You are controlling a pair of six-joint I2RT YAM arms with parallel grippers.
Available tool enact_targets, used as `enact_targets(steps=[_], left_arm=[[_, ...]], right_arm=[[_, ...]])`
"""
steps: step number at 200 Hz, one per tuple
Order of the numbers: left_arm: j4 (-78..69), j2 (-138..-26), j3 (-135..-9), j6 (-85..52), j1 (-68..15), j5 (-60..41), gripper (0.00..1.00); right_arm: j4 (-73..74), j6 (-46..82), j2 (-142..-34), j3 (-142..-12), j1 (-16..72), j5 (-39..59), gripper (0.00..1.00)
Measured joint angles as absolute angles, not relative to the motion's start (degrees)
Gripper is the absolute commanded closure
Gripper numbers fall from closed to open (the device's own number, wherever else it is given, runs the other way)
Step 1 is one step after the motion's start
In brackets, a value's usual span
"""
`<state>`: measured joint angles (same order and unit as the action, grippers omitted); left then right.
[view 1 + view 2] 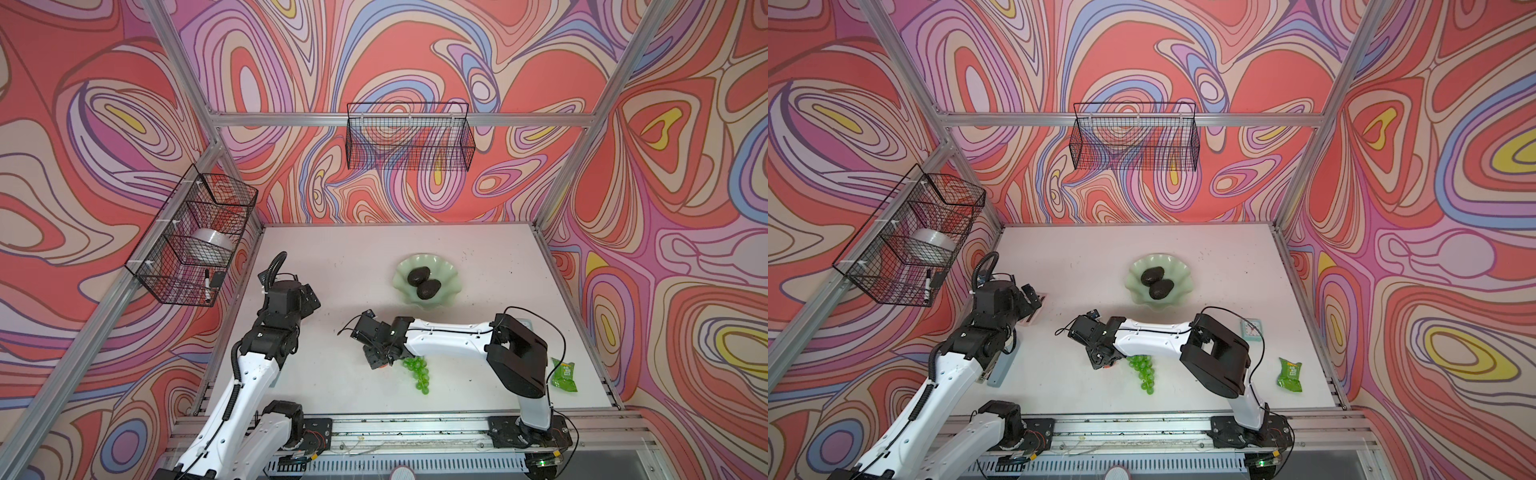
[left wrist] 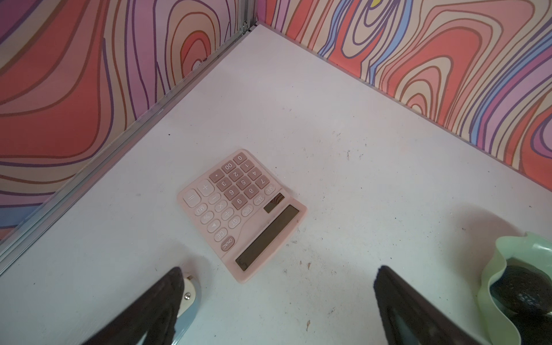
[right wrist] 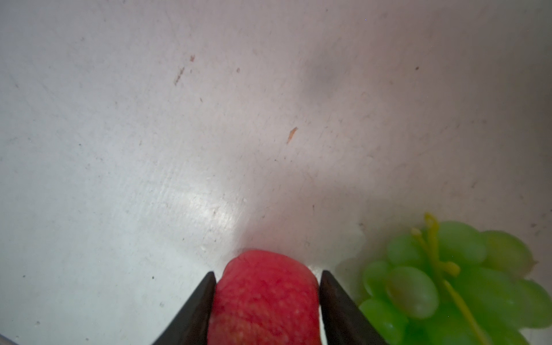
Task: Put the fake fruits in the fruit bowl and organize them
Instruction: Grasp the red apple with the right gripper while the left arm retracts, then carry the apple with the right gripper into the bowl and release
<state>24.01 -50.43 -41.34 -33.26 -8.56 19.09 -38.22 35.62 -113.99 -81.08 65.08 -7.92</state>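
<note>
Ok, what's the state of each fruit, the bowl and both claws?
fruit bowl: upright, two fruits inside.
avocados: both in the bowl, side by side.
strawberry: pinched in the right claw.
grapes: lying on the table, outside the bowl.
right claw: shut on strawberry.
left claw: open, empty.

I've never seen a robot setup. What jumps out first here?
The swirling pink-and-purple walls all around grab you first. Then, mid-table, the right gripper pinches a red strawberry beside green grapes, while two dark avocados sit in the mint bowl behind.
</note>
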Motion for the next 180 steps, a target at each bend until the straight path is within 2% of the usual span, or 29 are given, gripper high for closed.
enact_targets(steps=[46,79,102,130,180], left_arm=[[24.18,-50.48,-41.08,-33.15,-8.51,18.98,0.0],[24.21,-51.11,-41.08,-33.08,-8.51,18.46,0.0],[24.18,-51.13,-41.08,-33.08,-8.51,18.09,0.0],[24.21,-51.13,-41.08,-33.08,-8.51,17.43,0.0],[24.23,-51.13,-41.08,-33.26,-8.49,16.05,0.0]], right_arm=[[-35.22,35.48,-108.53,-79.37,58.59,-2.61,0.56],[-33.69,33.06,-97.43,-78.91,46.13,-1.15,0.55],[-32.4,29.89,-93.84,-80.14,37.32,-3.68,0.55],[-30.85,25.87,-96.33,-82.19,30.72,-7.09,0.55],[-27.55,21.17,-107.44,-84.44,24.75,-9.15,0.55]])
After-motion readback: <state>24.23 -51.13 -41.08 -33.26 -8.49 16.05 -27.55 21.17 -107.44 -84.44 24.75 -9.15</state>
